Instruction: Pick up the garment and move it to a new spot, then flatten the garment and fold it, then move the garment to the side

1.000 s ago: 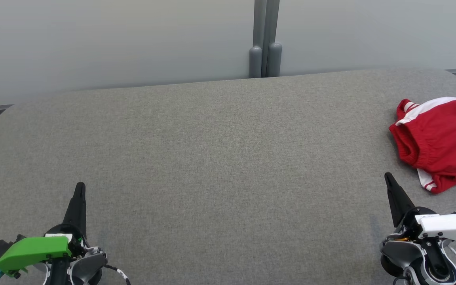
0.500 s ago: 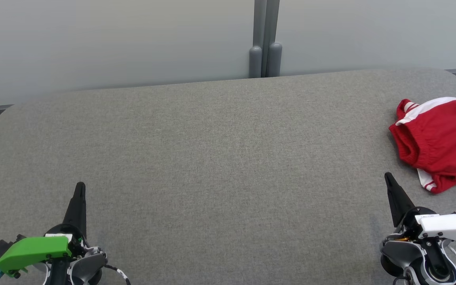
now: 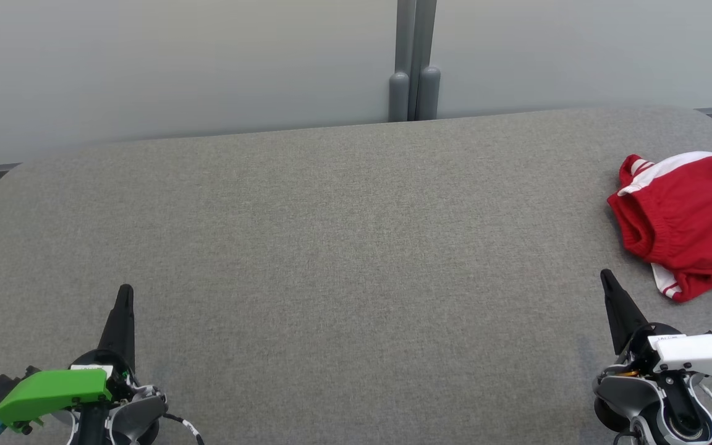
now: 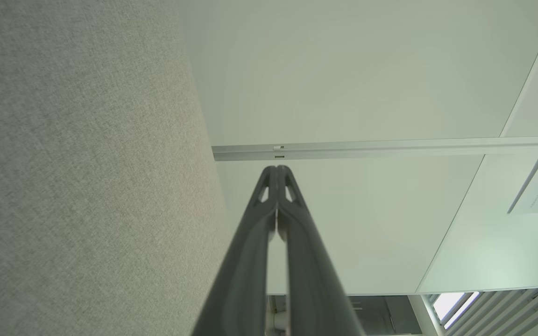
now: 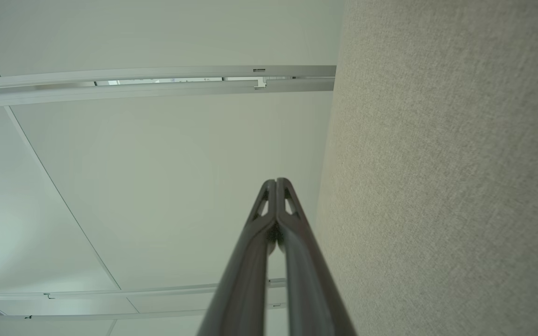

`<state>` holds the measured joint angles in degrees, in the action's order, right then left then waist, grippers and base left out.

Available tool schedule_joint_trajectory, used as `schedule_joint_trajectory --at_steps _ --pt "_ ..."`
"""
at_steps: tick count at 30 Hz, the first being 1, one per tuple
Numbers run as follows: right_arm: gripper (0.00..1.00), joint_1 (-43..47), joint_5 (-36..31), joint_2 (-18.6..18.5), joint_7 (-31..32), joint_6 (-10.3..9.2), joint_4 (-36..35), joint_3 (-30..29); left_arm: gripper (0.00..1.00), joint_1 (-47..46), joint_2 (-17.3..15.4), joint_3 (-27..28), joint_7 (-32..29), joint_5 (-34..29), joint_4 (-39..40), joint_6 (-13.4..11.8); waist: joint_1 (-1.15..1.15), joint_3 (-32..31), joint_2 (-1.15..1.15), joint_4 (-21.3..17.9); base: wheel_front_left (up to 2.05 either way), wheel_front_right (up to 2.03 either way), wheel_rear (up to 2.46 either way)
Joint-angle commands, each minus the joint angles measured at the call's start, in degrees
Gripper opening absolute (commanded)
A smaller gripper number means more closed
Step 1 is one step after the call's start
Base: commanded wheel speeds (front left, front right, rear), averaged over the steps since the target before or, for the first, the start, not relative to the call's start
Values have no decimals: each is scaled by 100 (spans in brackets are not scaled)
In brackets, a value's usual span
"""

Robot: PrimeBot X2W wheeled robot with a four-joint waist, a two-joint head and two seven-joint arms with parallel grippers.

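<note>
The garment (image 3: 686, 222) is red with white stripes and an elastic waistband; it lies crumpled at the right edge of the grey fabric surface (image 3: 343, 247), partly cut off by the head view's border. My right gripper (image 3: 606, 276) (image 5: 276, 181) rests low on the right, shut and empty, its tip a short way below and left of the garment. At the lower left my left gripper (image 3: 125, 289) (image 4: 277, 169) is shut with nothing in it, far from the garment. Both wrist views look along the closed fingers toward pale wall panels.
The padded grey surface has rounded far corners and ends before a pale wall with a grey vertical post (image 3: 415, 68) at its middle. A wide bare stretch of the surface lies between the two grippers.
</note>
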<state>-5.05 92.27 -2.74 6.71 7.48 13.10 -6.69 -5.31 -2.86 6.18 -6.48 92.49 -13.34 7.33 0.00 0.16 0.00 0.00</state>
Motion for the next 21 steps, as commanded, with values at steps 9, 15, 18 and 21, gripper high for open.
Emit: schedule_joint_trajectory --at_steps 9,15,18,21 --pt "0 -57 43 -27 6 2 5 6 0 -42 1 21 -12 6 12 32 0 0 0 0 0 0 0" --pt "0 -57 43 -27 6 2 4 6 0 -42 1 21 -12 6 12 32 0 0 0 0 0 0 0" --pt "0 -57 43 -27 6 2 4 6 0 -42 1 21 -12 6 12 32 0 0 0 0 0 0 0" --pt "0 -57 43 -27 6 2 4 6 0 -42 1 21 -12 6 12 32 0 0 0 0 0 0 0"
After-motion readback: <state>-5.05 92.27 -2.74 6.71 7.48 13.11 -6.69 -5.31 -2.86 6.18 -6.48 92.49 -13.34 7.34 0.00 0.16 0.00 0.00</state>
